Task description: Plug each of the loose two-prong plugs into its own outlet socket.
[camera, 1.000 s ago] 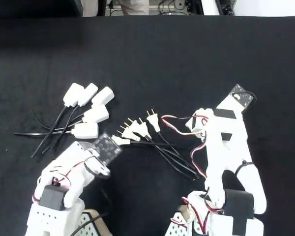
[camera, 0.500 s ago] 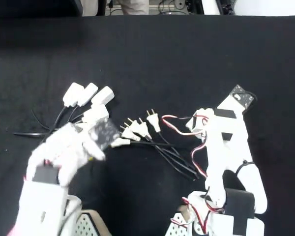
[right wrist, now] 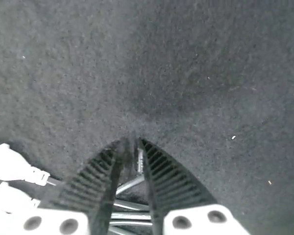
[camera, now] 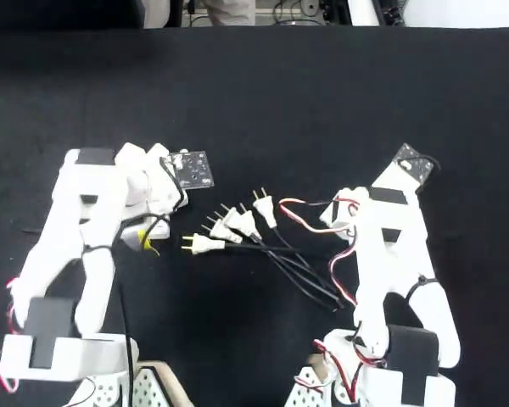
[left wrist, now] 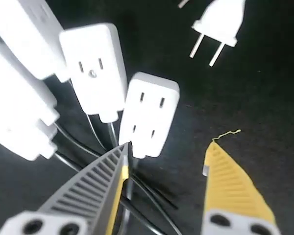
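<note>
Now the left jaws, partly open and empty, hang over a socket (left wrist: 149, 115); gripping it seems next. The right jaws rest closed, the plugs (camera: 242, 222) loose.

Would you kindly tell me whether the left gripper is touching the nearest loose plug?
Apart. The left wrist view shows the plug lying well beyond the left gripper and its open jaws, with bare black table between them.

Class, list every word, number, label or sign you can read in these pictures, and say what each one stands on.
No text can be read.
The sockets and plugs show plain white faces.
Any marks on the arms' circuit boards are too small to read.
</note>
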Robot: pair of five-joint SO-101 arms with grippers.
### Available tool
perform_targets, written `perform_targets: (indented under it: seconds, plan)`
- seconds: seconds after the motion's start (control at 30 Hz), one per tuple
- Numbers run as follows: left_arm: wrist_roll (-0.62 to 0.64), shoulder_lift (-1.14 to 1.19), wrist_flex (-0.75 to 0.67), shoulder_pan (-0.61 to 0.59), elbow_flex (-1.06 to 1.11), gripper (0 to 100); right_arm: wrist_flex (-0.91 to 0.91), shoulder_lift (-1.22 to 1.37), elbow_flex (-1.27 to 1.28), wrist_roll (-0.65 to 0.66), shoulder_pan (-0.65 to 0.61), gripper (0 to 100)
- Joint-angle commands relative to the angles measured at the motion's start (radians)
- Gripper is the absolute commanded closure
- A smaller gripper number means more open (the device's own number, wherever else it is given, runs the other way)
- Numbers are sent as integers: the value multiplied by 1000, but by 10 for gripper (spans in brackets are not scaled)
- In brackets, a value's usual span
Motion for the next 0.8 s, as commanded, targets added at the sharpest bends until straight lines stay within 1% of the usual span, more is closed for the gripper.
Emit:
perform_targets:
  seconds: [0.0,0.17,0.3,0.43,0.6,0.67,0.7,0.77]
  plan:
    - [-101,61,-23,-12,-91,752,-11,-1,-45,8,8,970]
    - [-133,150,-110,-15,-81,755,-38,-1,-42,9,8,970]
    - [-175,189,-207,-28,-21,780,-101,-1,-10,9,8,970]
    - [-189,195,-287,-35,39,780,-106,-1,-8,9,6,970]
    - [-195,190,-302,-21,84,788,-110,-1,-7,9,6,970]
    - [-192,190,-293,-21,87,830,-110,-1,-7,9,6,970]
    - [-190,190,-288,-19,94,865,-110,-1,-5,9,6,970]
    - [-149,189,-267,-4,108,941,-110,-1,-5,9,6,970]
